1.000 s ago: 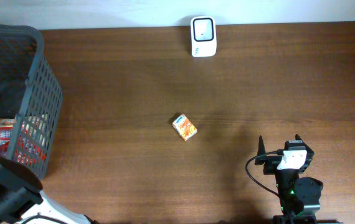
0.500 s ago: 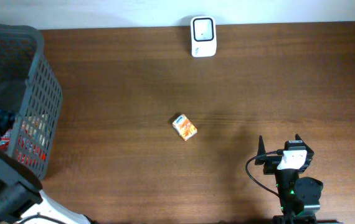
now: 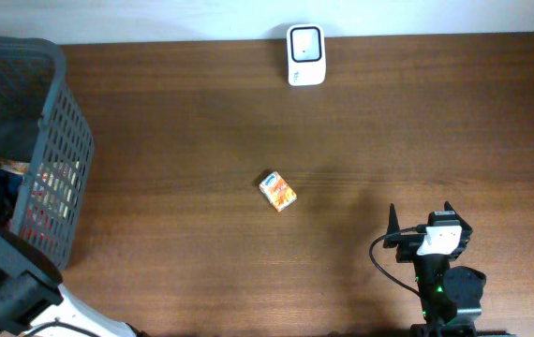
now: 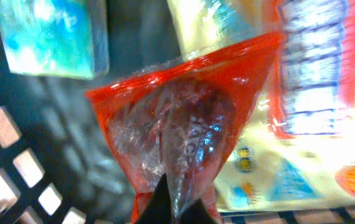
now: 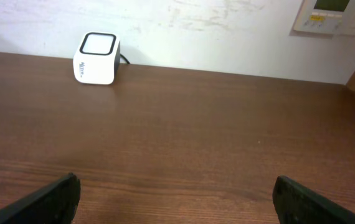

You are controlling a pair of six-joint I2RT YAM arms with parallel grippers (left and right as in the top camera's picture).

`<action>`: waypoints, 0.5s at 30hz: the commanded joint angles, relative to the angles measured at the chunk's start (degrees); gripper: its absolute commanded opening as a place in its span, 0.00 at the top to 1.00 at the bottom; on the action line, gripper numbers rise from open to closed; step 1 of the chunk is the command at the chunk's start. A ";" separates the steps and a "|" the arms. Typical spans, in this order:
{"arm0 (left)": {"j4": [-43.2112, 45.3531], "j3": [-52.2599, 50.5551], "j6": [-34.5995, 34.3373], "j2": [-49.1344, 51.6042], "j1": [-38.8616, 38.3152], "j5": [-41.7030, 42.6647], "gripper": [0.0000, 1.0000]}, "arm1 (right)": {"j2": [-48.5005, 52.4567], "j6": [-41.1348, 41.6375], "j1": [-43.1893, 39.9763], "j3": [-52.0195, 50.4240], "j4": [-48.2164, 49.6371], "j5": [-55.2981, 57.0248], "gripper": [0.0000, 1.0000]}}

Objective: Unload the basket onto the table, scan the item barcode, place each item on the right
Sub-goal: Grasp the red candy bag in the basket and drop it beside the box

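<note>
Not much is readable for us here. In the left wrist view it's all smeared: the red bag (image 4: 171,130) has blurred lettering, the blue-green pack (image 4: 47,34) at 11 o'clock runs off the top, and the left gripper (image 4: 174,211) is a dark sliver cropped at 6 o'clock. Overhead, the basket (image 3: 56,140) is cut off at 9 o'clock and its wall hides most of its contents. The right arm (image 3: 445,290) is clipped at 5 o'clock. The small box (image 3: 277,191) has print too tiny to read.

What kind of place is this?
Probably a pretend shop checkout: a white barcode scanner, a grey basket holding snack packs like the red packet, and a small box on a wooden table.
</note>
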 commanded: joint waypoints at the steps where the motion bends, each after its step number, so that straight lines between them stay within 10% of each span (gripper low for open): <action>1: -7.98 15.67 -0.07 -2.75 -0.07 3.32 1.00 | -0.20 -0.42 0.42 -0.42 -0.24 0.46 0.02; 8: -1.20 28.04 0.57 -28.33 -28.57 10.21 1.00 | -0.20 -0.42 0.42 -0.42 -0.24 0.46 0.02; 15: -2.93 27.87 0.74 -6.47 -67.58 10.21 1.00 | -0.20 -0.42 0.42 -0.42 -0.24 0.48 0.02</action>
